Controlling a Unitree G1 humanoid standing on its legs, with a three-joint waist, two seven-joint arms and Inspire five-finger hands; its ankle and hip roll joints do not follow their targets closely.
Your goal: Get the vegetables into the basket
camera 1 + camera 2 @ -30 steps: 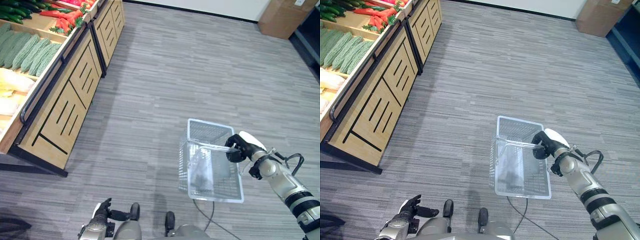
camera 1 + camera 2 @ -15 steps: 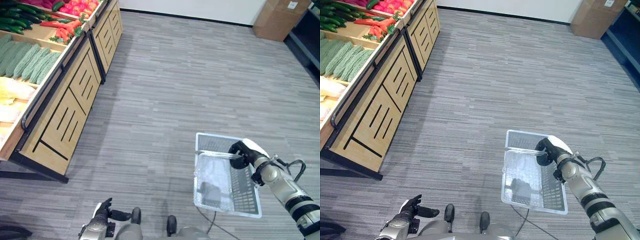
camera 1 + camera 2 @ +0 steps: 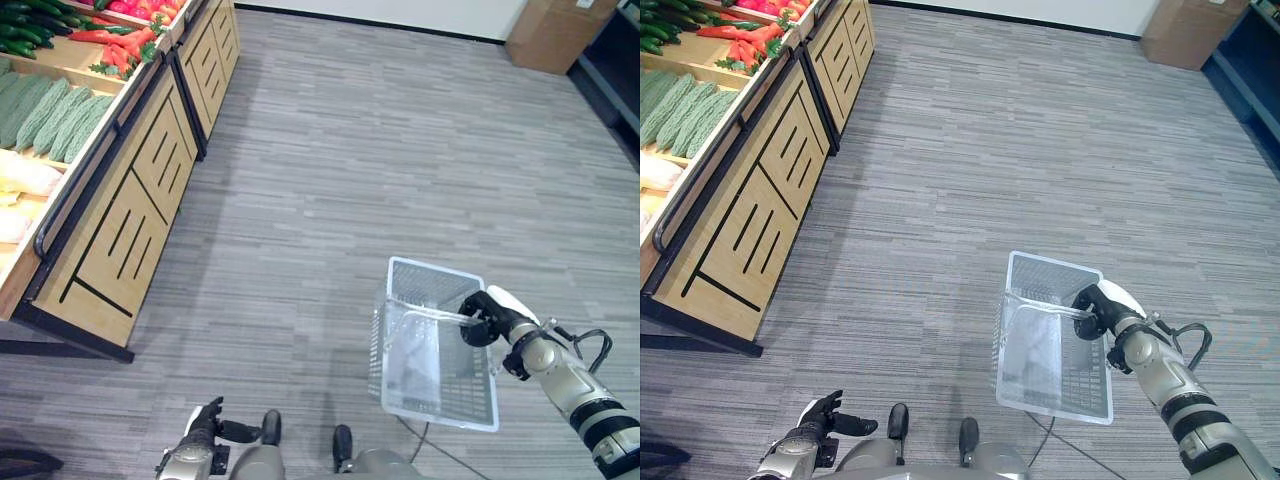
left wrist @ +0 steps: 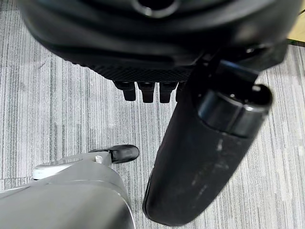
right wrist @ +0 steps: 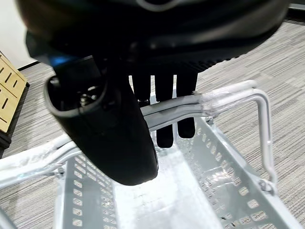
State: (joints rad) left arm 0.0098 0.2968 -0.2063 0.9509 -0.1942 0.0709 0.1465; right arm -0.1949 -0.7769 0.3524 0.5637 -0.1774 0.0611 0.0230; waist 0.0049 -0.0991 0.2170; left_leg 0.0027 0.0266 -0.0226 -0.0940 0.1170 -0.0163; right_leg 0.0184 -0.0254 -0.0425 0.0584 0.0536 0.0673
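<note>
Grey striped plank floor [image 3: 380, 160] covered the room. Along the left stood a wooden produce stand [image 3: 120, 215] with black slot markings and a black rail. A white wall [image 3: 400, 10] ran behind, with a cardboard box [image 3: 555, 35] near it.

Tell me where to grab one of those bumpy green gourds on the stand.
Grip a bitter gourd round its thick middle, coming down from above: they lie flat, side by side in the wooden stand, tops exposed. The left hand is free; the right hand holds the basket.
</note>
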